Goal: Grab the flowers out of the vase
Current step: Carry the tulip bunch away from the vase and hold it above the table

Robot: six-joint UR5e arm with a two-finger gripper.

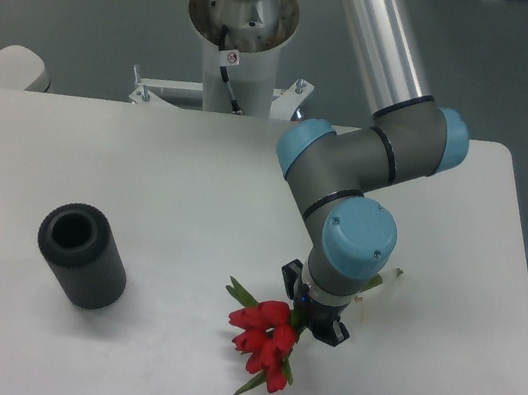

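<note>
The flowers (pixel 265 340) hang just below and to the left of the gripper (pixel 310 319), red buds bunched together with green leaves pointing out at the top left and bottom. The pale stem ends poke out on the gripper's far right side, so the bunch lies crosswise through the jaws, gripped around the stems just behind the buds; the gripper is clenched on them, though the fingers themselves are mostly hidden under the wrist. Held this way, the heavy bud end tips downward toward the table (pixel 193 196), and I cannot tell whether the lowest leaf touches it. The vase (pixel 82 255) stands well apart to the gripper's left, tilted as seen, its round mouth dark and hollow with nothing in it. The flowers are clear of the vase, so the pick looks essentially done.
</note>
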